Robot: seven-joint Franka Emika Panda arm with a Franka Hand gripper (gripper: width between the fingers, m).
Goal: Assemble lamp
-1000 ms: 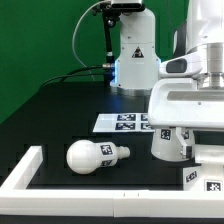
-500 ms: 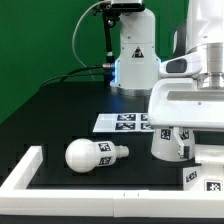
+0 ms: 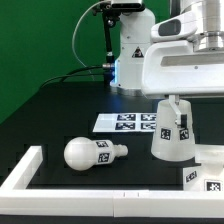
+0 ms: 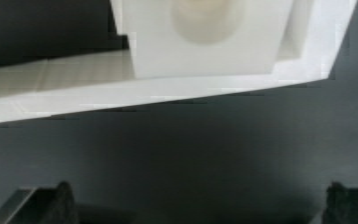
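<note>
The arm point(image 3: 133, 50) is clad in glossy white shells with a grey joint ring point(image 3: 205, 40); black cables point(image 3: 105, 40) are attached, a blue light point(image 3: 115, 72) is lit, and dark fingers point(image 4: 34, 205) are fitted.

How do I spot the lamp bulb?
Start at the black table and follow the long white rail along its near edge. Just behind it, on the exterior view's left, lies the matte white rounded bulb. Unlike the upright tapered white shade nearby, it lies on its side, tagged neck toward the shade.
</note>
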